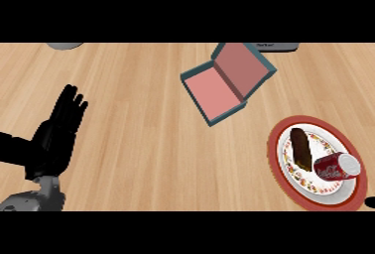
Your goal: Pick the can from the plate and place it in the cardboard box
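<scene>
Worktop (147,149) before us: our left robot hand (57,130) rests open at the left, fingers straight. We see the red can (338,166) standing on the plate (281,130) near right, beside a brown bar (301,147); the cardboard box (227,82) sits open farther back.

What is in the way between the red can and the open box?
Nothing visible. The red can stands upright on the plate, beside a brown bar. Only bare wooden counter lies between the plate and the open box.
</scene>
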